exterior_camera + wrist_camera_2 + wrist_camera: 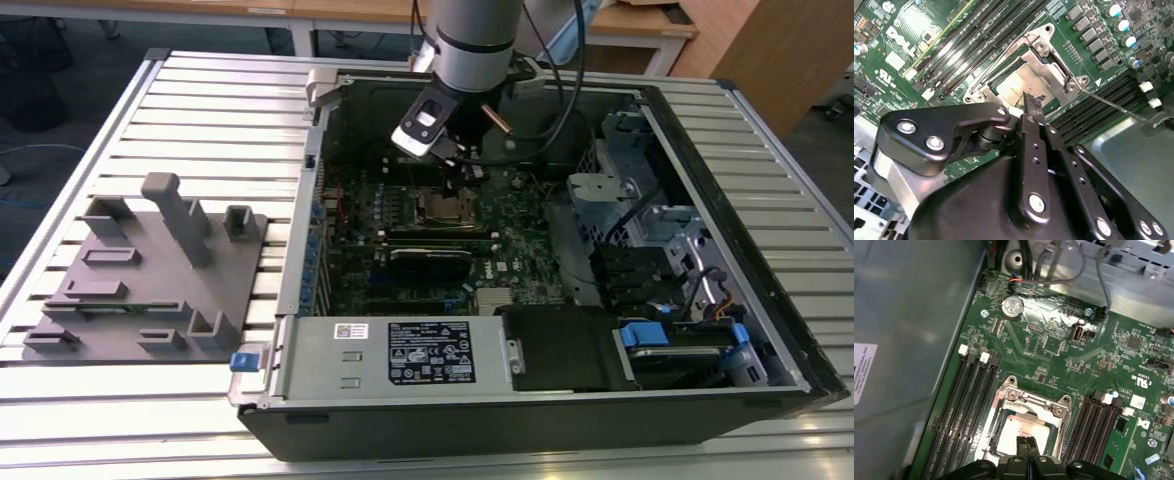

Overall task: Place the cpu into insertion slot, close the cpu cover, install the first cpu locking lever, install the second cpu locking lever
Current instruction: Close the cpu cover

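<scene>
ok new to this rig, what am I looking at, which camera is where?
A grey robot arm reaches into an open computer case lying on a slatted metal table. The exterior view is shot from off the arm. Both wrist views come from cameras on the arm, looking past its black hand at the green circuit board. The hand is shut, holding nothing, its tips over the square silvery chip, which lies inside a metal frame on the board. A thin wire lever sticks out beside it. A grey holder stands on the table at the exterior view's left.
</scene>
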Motion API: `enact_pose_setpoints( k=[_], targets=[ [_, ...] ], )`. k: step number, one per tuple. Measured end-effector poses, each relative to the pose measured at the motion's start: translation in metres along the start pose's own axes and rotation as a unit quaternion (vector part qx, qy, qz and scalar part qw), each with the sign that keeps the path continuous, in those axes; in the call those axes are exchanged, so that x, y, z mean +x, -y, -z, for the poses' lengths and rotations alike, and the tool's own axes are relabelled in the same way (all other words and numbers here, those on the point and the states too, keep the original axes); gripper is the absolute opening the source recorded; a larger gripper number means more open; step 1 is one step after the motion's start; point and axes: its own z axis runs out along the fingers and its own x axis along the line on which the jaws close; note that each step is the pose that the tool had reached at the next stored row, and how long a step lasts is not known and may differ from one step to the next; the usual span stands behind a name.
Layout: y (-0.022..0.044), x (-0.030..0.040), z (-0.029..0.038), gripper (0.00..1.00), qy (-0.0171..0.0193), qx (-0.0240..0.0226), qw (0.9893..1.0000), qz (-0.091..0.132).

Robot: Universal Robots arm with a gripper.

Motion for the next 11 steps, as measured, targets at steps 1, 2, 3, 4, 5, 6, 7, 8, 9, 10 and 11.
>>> enact_pose_setpoints(
  k=[1,2,3,4,5,6,7,8,9,10,11],
  targets=[
    [0.0000,0.0000,0.0000,0.11,0.0000,0.0000,1.0000,0.005],
    [0.0001,0.0000,0.0000,0.11,-0.0001,0.0000,1.0000,0.009],
    [0.0001,0.0000,0.0000,0.11,-0.0001,0.0000,0.9999,0.014],
    [0.0001,0.0001,0.0000,0.11,-0.0001,0.0001,0.9998,0.019],
    [0.0002,0.0001,0.0000,0.11,-0.0001,0.0001,0.9997,0.024],
    [0.0002,0.0001,-0.0001,0.11,-0.0002,0.0001,0.9996,0.029],
    [0.0002,0.0001,-0.0001,0.11,-0.0002,0.0002,0.9994,0.033],
    [0.0002,0.0001,-0.0001,0.11,-0.0002,0.0002,0.9993,0.038],
    [0.0003,0.0001,-0.0001,0.11,-0.0002,0.0002,0.9991,0.042],
    [0.0003,0.0001,-0.0001,0.11,-0.0003,0.0002,0.9989,0.047],
    [0.0004,0.0001,-0.0001,0.11,-0.0003,0.0002,0.9987,0.051]
  ],
)
